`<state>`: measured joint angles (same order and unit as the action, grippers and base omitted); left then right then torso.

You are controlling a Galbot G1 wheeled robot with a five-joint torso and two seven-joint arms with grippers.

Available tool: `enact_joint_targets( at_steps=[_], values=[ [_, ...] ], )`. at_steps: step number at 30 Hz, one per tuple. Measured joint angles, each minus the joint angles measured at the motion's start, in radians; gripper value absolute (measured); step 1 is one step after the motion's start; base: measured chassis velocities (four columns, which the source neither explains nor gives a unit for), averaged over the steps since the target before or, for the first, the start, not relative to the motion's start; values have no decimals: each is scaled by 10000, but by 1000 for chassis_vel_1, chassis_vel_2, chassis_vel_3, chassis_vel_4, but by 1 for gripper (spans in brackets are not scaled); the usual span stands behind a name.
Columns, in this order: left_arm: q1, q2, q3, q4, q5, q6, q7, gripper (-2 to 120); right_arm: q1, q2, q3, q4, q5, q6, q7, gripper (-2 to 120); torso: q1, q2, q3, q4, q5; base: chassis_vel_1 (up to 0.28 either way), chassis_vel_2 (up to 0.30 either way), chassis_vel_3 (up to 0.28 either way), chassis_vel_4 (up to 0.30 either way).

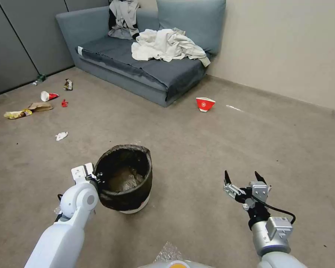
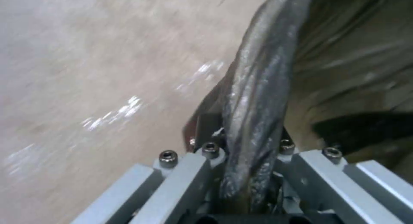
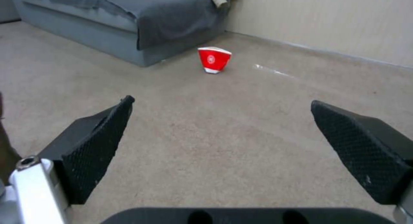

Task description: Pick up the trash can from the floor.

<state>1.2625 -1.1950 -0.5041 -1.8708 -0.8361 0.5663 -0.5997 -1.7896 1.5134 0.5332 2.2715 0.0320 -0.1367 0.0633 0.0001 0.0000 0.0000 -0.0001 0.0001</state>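
Room: beige carpeted floor (image 1: pixel 212 149) running to a cream wall, with a grey sofa (image 1: pixel 137 70) in the far corner carrying loose clothes (image 1: pixel 167 44). Litter lies scattered on the carpet to the far left; a red paper bowl (image 1: pixel 205 104) stands near the sofa's foot.

Bin (image 1: pixel 124 178): on the floor directly ahead of the robot, to its left of centre, tilted slightly, white base showing under the dark liner.

Left gripper (image 1: pixel 95 178): at the bin's near-left rim. The left wrist view shows the lined rim (image 2: pixel 258 98) running between the jaws, which are closed narrowly on it.

Right gripper (image 1: pixel 245 178): idle, fairly high over bare carpet well to the right of the bin, jaws wide and holding nothing.

Assessment: the grasp appears made; the lift looks barely begun, if at all. The next move calls for a steady upward raise, since one pinch on a thin lined rim may let the liner slip or the bin swing.
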Motion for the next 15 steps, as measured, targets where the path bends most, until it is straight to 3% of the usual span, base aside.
enact_joint_targets(
  at_steps=[1, 3, 4, 7, 8, 11, 15],
  values=[
    [0, 0, 0, 0, 0, 0, 0, 5, 0, 0, 0, 0, 0, 0, 0, 100, 0, 0, 0, 0, 0, 0, 0, 0, 0],
    [185, 16, 22, -19, 375, -863, 727, 5, 6, -1, 9, 21, 0, 0, 2, 100, 0, 0, 0, 2, 1, 0, 0, 0, 0],
    [185, 16, 22, -19, 375, -863, 727, 5, 6, -1, 9, 21, 0, 0, 2, 100, 0, 0, 0, 2, 1, 0, 0, 0, 0],
    [501, 15, 35, -114, 967, -1785, 1695, 5, 17, -3, 28, 36, 5, 1, 9, 100, 0, 0, 0, 1, 0, 0, 0, 0, 0],
    [501, 15, 35, -114, 967, -1785, 1695, 5, 17, -3, 28, 36, 5, 1, 9, 100, 0, 0, 0, 1, 0, 0, 0, 0, 0],
    [1040, 63, -71, -366, 1320, -2708, 2879, 5, 26, -7, 71, 54, 18, 0, 29, 100, -1, 0, 0, -1, 1, 0, 0, 0, 0],
    [1737, 74, -196, -770, 1604, -3422, 3577, 5, 47, 5, 91, 78, 34, 0, 54, 100, -2, 0, 0, 0, 0, 0, 0, 0, 0]
  ],
)
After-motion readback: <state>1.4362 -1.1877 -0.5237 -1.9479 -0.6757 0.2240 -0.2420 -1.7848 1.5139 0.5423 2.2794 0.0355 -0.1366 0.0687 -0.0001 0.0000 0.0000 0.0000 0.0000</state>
